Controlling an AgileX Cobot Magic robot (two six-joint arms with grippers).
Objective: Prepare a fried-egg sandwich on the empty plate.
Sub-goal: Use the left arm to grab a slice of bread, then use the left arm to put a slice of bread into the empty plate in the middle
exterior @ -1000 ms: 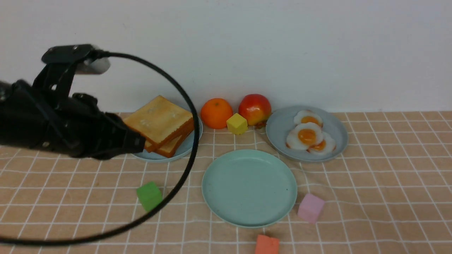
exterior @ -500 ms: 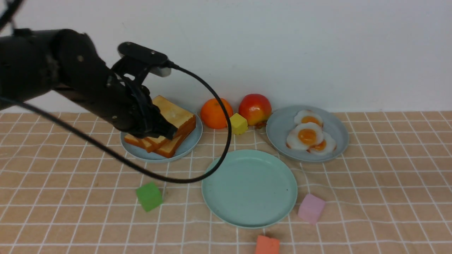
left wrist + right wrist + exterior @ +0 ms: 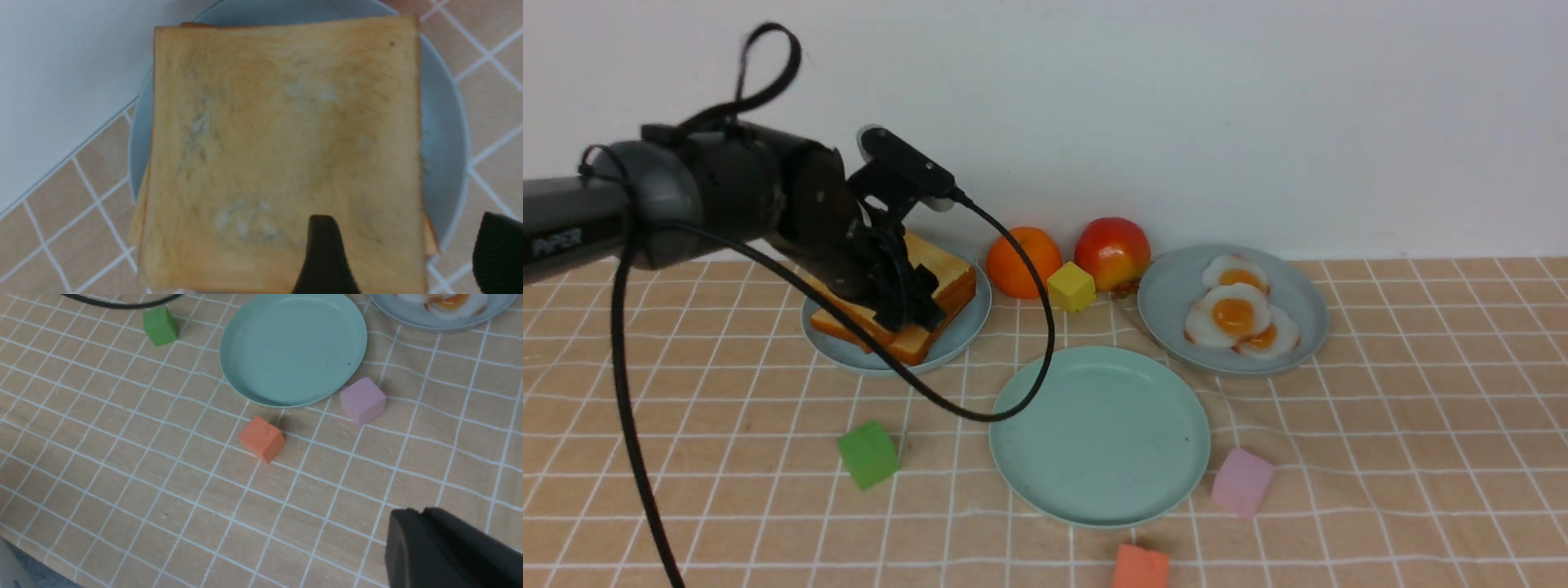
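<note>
**Left claw spread over the toast; sandwich not yet begun**

Left claw (image 3: 907,312) is low over the toast stack (image 3: 947,276) on the left grey-blue plate (image 3: 968,331), at the back left of the surface (image 3: 1421,425). In the left wrist view the jaws are spread. One finger (image 3: 322,255) lies over the top slice near its edge, and the other is out past the plate rim. Contact with the bread: cannot tell.

Right claw (image 3: 449,551): only a dark piece shows in its own wrist view, over the near cloth. Its jaws are nearly pressed together.

Mint-green plate (image 3: 1099,435) sits centre front, nearer than both grey-blue plates. Fried eggs (image 3: 1233,314) are on the right grey-blue plate (image 3: 1168,302).

Orange (image 3: 1023,261), apple (image 3: 1112,251) and yellow cube (image 3: 1071,286) are at the back, between those two plates. Green cube (image 3: 869,454) is to the left of the mint-green plate, and the pink cube (image 3: 1241,480) is just beside its right front rim.
</note>
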